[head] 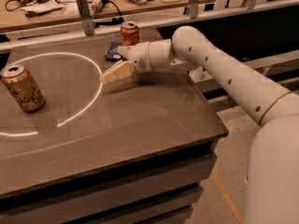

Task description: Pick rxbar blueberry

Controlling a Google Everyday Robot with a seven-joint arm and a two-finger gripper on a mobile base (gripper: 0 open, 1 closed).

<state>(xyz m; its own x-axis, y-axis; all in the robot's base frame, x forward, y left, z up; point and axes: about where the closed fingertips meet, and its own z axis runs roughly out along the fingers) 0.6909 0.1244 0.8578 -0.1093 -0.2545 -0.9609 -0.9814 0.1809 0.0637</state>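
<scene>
Camera view: the gripper (113, 72) hangs low over the dark table (154, 120), far of centre; it is released, not clenched. The blue snack bar (112, 52) lies flat just beyond it, beside the red can (129, 32). A gold can (22, 87) stands far left.

I can read no text anywhere. The gold can (22, 88) at the left edge bears dark scrawled lettering I cannot make out. My gripper (113, 73) is in the upper centre, near the snack bar (113, 51).
</scene>
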